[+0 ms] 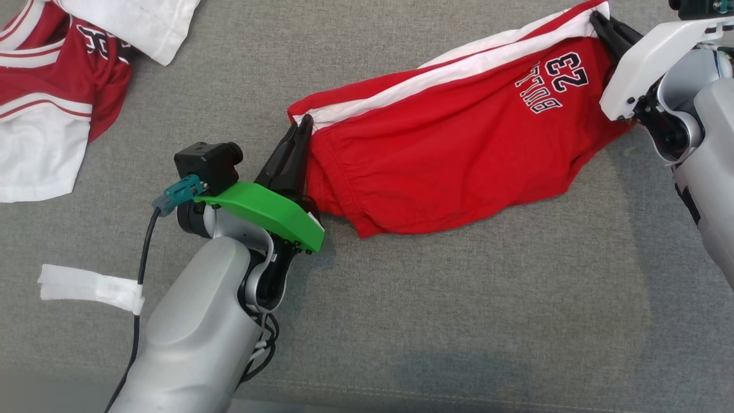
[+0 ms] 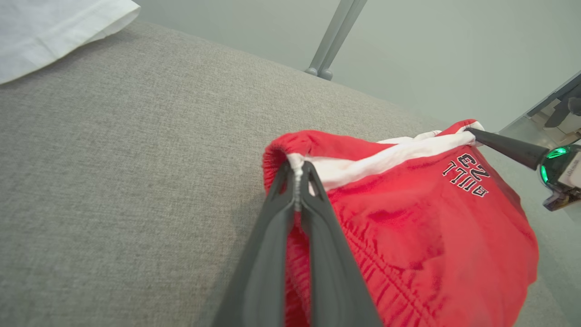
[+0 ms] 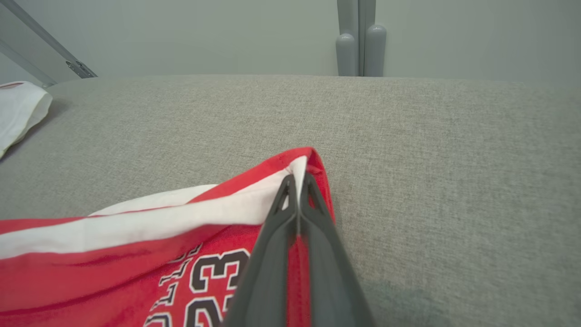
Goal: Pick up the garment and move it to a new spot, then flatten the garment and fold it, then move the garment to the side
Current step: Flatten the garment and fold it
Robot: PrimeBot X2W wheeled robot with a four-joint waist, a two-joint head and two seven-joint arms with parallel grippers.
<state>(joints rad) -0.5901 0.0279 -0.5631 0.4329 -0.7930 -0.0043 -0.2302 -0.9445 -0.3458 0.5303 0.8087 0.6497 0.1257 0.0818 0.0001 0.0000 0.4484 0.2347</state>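
Red shorts (image 1: 459, 155) lie stretched across the grey cushion (image 1: 459, 321), right of centre, and you hold them at both ends. Your left gripper (image 1: 304, 127) is clenched on the gathered waistband corner at the left end. Your right gripper (image 1: 600, 20) is clamped on the far-right corner, just beside the number 23.

The relation that matters for you is the line between the two grips. It follows the white side stripe and runs slantwise, from the left and nearer you to the far right. Most of the loose cloth falls to the near side of that line. Neither arm is closer to the cloth; each has its own end, so flattening looks to depend on moving both together.

You cannot tell whether the sagging near edge rests on the cushion or hangs just clear. The under layer is hidden. At far left a red-and-white jersey (image 1: 51, 86) and a white cloth (image 1: 143, 23) are cut off by the picture edge.
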